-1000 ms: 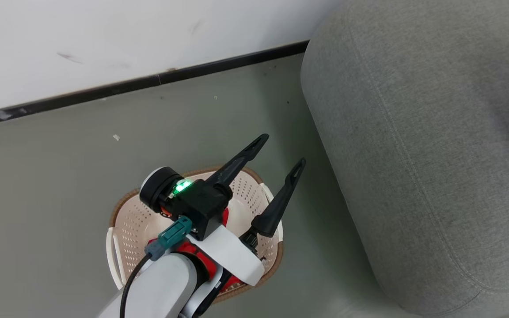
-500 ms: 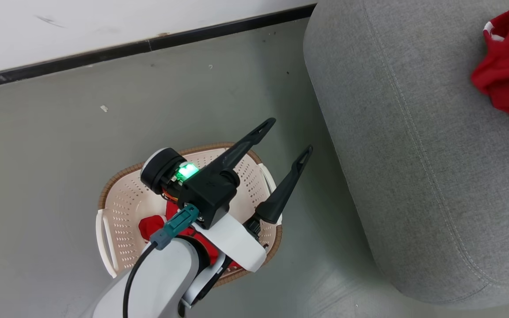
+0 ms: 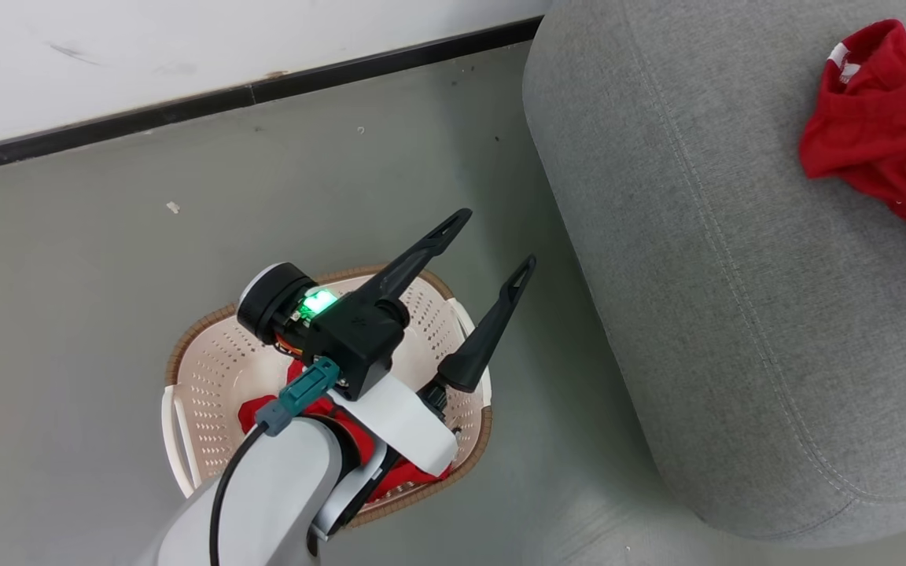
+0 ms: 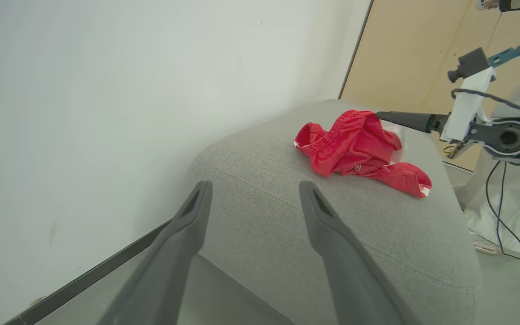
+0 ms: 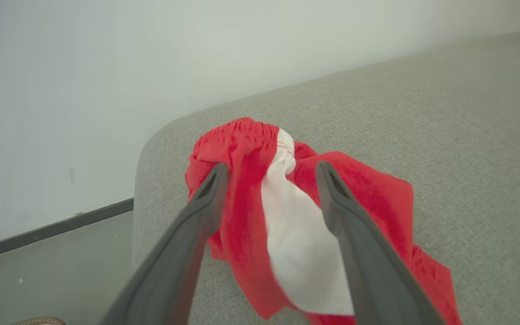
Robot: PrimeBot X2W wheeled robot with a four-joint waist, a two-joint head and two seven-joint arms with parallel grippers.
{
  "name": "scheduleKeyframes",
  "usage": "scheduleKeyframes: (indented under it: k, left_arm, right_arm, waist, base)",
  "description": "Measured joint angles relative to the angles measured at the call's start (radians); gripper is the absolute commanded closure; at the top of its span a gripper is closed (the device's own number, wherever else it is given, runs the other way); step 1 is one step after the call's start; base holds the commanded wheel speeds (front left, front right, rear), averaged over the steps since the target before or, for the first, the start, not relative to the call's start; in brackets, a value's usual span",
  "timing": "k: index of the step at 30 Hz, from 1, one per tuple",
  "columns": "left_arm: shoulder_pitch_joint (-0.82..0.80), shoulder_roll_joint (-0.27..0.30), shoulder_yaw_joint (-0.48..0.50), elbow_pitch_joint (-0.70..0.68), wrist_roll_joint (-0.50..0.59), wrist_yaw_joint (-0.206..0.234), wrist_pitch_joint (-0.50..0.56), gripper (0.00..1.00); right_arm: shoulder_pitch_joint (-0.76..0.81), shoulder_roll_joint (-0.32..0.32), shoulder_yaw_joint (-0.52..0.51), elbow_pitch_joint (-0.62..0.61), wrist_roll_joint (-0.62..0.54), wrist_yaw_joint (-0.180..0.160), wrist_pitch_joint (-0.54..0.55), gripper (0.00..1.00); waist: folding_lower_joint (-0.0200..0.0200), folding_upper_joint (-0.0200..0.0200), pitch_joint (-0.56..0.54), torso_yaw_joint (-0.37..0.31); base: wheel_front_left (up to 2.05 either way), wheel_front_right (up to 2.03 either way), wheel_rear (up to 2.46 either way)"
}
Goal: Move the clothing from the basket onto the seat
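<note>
Right gripper: jaws spread wide, clamped on nothing; a red garment with a white band is bunched between the two fingers. I cannot tell whether the cloth touches them.
Red garment: lies crumpled on the seat, near its rounded end; in the head view it sits at 2 o'clock, running off the right edge.
Left gripper: wide open and empty, fingers pointing to 1 o'clock, above the basket's 1 o'clock rim.
Basket: cream with a brown rim, on the floor at 7 o'clock in the head view.
Other red clothing: in the bottom of the basket, largely hidden under the left arm.
Seat: grey cushion at 3 o'clock of the basket, near it but apart.
Wall: white with a dark skirting, at 11 o'clock.
</note>
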Motion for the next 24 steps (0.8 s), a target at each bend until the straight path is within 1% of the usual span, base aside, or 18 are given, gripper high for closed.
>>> scheduleKeyframes:
  k: [6,9,14,17,21,24]
  left_arm:
    - [0.007,0.022,0.022,0.026,-0.002,0.001,-0.018,0.0]
    - [0.027,0.025,0.042,0.033,-0.012,0.005,-0.032,0.0]
    - [0.064,0.038,0.079,0.039,-0.029,0.025,-0.054,0.0]
    - [0.083,0.059,0.113,0.048,-0.029,0.038,-0.074,0.0]
    - [0.122,0.07,0.156,0.062,-0.044,0.067,-0.103,0.0]
    - [0.151,0.08,0.191,0.068,-0.05,0.09,-0.128,0.0]
  right_arm:
    - [0.059,-0.002,-0.04,-0.063,-0.037,0.0,0.0,0.0]
    - [0.088,0.001,-0.053,-0.095,-0.073,0.0,0.0,0.0]
    - [0.115,0.013,-0.079,-0.145,-0.096,0.0,-0.003,0.0]
    - [0.117,0.031,-0.089,-0.189,-0.129,0.0,-0.003,0.0]
    - [0.116,0.059,-0.086,-0.247,-0.168,0.0,-0.004,0.0]
    - [0.117,0.077,-0.056,-0.274,-0.209,0.0,-0.004,0.0]
  waist:
    - [0.0,0.0,-0.023,-0.006]
    - [0.0,0.0,-0.038,-0.006]
    - [0.0,0.0,-0.059,-0.003]
    - [0.0001,0.0,-0.076,0.003]
    - [0.0,0.0,-0.098,0.014]
    - [0.0,0.0001,-0.116,0.025]
  base:
    - [0.0,0.0,0.0]
    - [0.0,0.0,0.0]
    - [0.0,0.0,0.0]
    - [0.0,0.0,0.0]
    - [0.0,0.0,0.0]
    - [0.0,0.0,0.0]
